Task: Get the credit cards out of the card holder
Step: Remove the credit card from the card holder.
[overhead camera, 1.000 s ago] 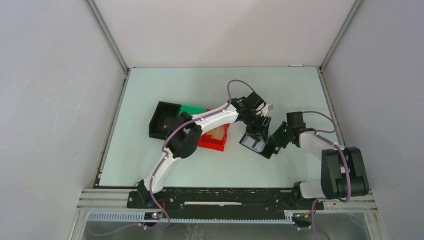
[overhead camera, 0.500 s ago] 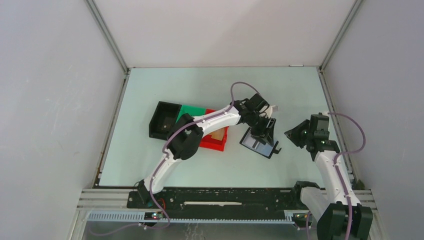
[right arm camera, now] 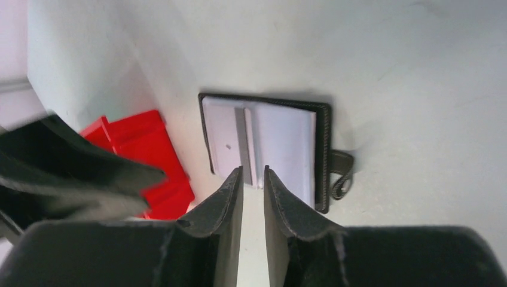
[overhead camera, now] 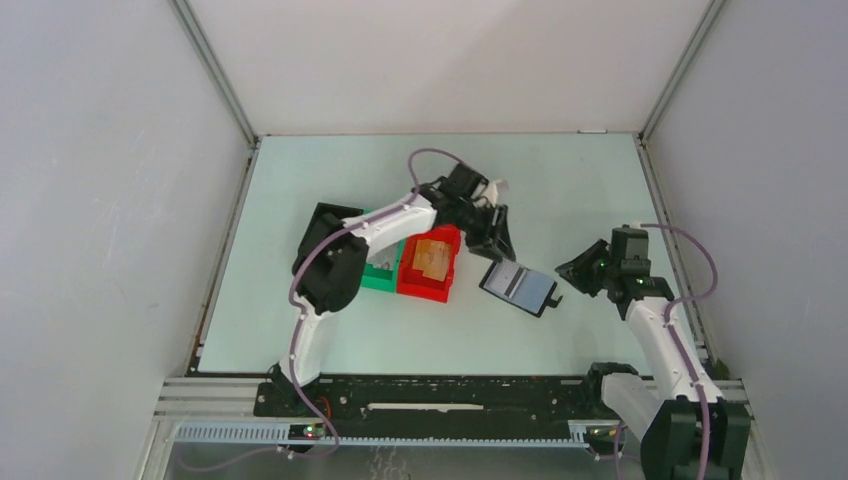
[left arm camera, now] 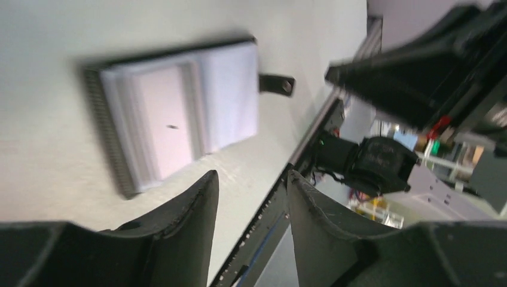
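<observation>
Black card holder open flat, credit cards plainest in wrist views, left tool spread, right tool barely parted

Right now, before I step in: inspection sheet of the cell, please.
Surface: pale green table; damage nothing seen.
Job's things: card holder lies open, flat; credit cards sit in its slots, none out.
Clutter: red bin with tan item inside, green bin, black bin, left of the holder.
Claws: left claw open, empty, off the holder; right claw slightly open, empty, off the holder.
Cables: purple cables loop along both arms, clear of the holder.
Surroundings: white walls, aluminium rail at near edge.
</observation>
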Action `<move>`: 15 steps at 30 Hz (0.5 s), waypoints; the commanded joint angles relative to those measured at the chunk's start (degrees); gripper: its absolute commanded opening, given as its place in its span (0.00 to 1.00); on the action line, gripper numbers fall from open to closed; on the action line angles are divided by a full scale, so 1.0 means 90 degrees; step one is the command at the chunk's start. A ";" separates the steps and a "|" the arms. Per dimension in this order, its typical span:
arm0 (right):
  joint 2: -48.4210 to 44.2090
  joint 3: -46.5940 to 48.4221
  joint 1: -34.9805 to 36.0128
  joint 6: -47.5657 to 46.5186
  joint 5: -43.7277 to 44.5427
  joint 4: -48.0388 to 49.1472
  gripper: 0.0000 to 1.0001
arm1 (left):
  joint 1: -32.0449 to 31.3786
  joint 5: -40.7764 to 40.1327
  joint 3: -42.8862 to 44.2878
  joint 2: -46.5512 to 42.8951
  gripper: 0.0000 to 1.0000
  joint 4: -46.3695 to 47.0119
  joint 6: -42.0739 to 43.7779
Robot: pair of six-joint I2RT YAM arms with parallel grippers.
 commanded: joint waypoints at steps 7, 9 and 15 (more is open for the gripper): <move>0.1345 -0.0122 0.1227 0.0683 -0.0275 0.1810 0.27 | 0.0240 -0.1522 0.0251 0.0252 0.47 -0.0577 0.0177; 0.1565 -0.0320 0.1175 0.0723 -0.0486 0.2306 0.28 | 0.0199 -0.1669 0.0327 0.0320 0.48 -0.0672 0.0306; 0.2278 -0.0809 0.1117 0.0849 -0.1051 0.3510 0.28 | -0.0014 -0.2342 0.0562 0.0496 0.49 -0.1007 0.0519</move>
